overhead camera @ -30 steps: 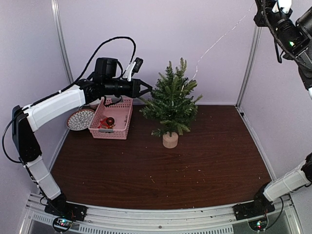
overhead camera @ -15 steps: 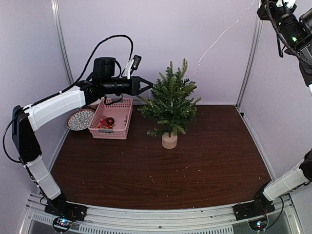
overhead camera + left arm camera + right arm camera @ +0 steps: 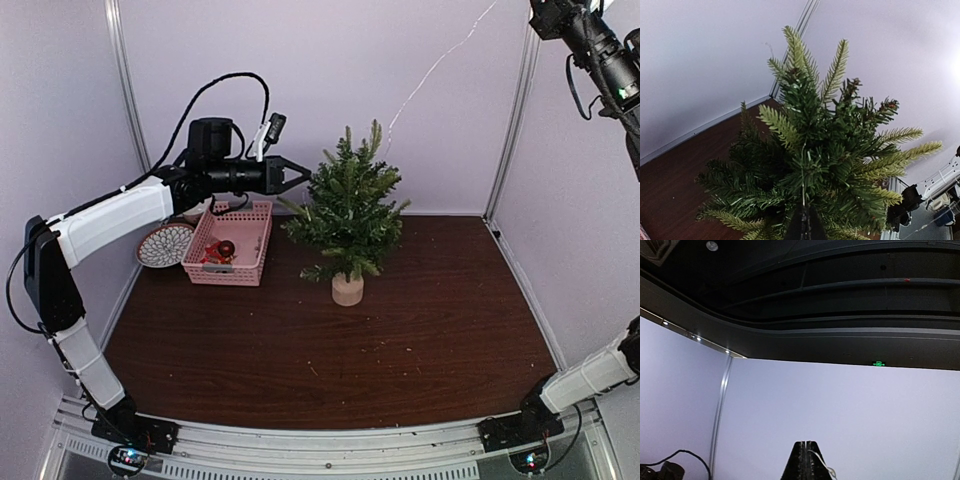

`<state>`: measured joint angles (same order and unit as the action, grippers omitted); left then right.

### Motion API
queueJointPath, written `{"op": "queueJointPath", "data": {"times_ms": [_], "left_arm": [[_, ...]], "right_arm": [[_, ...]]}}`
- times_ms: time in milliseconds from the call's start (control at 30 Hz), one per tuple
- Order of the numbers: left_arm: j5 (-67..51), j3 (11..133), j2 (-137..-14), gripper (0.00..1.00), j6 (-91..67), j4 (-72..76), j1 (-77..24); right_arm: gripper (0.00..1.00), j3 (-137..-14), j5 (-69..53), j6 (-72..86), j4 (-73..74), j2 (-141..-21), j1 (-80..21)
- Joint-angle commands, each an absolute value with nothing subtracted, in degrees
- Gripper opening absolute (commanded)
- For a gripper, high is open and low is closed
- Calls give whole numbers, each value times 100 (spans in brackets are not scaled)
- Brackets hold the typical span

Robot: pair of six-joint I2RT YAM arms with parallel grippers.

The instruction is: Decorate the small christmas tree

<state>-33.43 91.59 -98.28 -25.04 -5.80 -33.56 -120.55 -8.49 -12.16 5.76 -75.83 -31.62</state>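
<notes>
Sitting in pink basket [image 3: 224, 274], red ornaments [image 3: 224, 249], patterned dish [image 3: 163, 245] just beside

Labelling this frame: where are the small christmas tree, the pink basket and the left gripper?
small christmas tree [image 3: 348, 210], top view, middle branches.
pink basket [image 3: 226, 277], top view, near wall.
left gripper [image 3: 306, 172], top view, between fingertips.

Upright at rear-centre of bench [image 3: 420, 340] on short pale round wood stump [image 3: 348, 290] — small christmas tree [image 3: 346, 205], bushy, dk-green needles w/ lighter tips.
</notes>
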Motion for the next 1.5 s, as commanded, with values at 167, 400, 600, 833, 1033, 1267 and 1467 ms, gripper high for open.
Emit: {"op": "queueJointPath", "data": {"times_ms": [167,400,600,833,1033,1267,1467], "left_arm": [[-3635,9227,-9710,0,-2564,-241,-3296],[-3678,9287,-9752,0,-2540,-357,-3296],[-3611,9327,-9761,0,-2460,-504,-3296],[-3534,9321,-9697,14,-2279,-625,-3296],[-3232,9099,-9327,45,-2135,-685,-3259],[-2670,8289,-8510,62,-2050,-759,-3094],[-3112,7206,-7963,54,-1897,-685,-3273]], "right_arm": [[0,-11554,-3035,598,25,-7427,-3169],[0,-11410,-3373,858,-290,-7722,-3592],[0,-11448,-3081,468,-48,-8071,-4058],[0,-11205,-2388,-113,300,-7739,-4061],[0,-10896,-1805,-545,443,-7375,-4057],[0,-10547,-1519,-689,438,-7097,-4052],[0,-10476,-1480,-699,443,-7016,-4051]]}}
